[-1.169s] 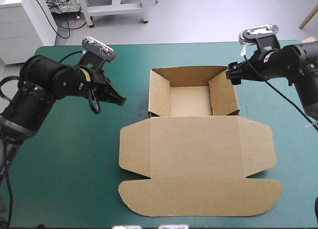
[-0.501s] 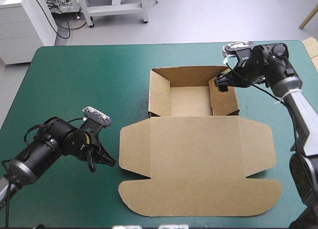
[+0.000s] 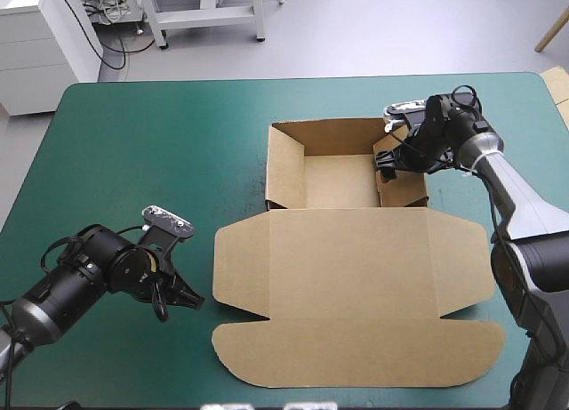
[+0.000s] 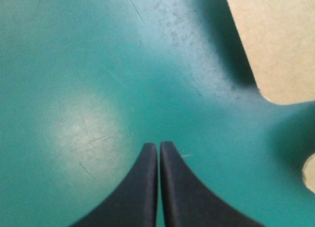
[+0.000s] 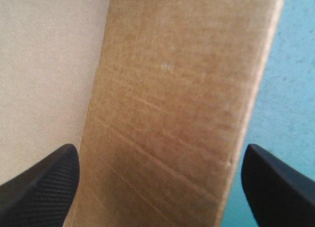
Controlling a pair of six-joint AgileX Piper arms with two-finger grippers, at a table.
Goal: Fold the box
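The brown box (image 3: 356, 277) lies mid-table as an open tray at the back, with its lid spread flat toward the front. My left gripper (image 3: 194, 298) is shut and sits low over the teal-green cover, just left of the lid's left flap (image 4: 280, 40). In the left wrist view its black fingers (image 4: 147, 182) meet in a point with nothing between them. My right gripper (image 3: 385, 165) is open and straddles the tray's right wall (image 5: 172, 104), one finger (image 5: 44, 182) over the tray's inside and the other outside over the cover.
Bare teal-green cover (image 3: 133, 152) stretches left of the box and along the far edge. A pale piece of board (image 3: 560, 85) shows at the table's far right corner. The lid's rounded front flap (image 3: 356, 352) reaches close to the near edge.
My left arm swung from the back left down to the lid's left flap. My right gripper moved in from the right onto the tray's right wall.
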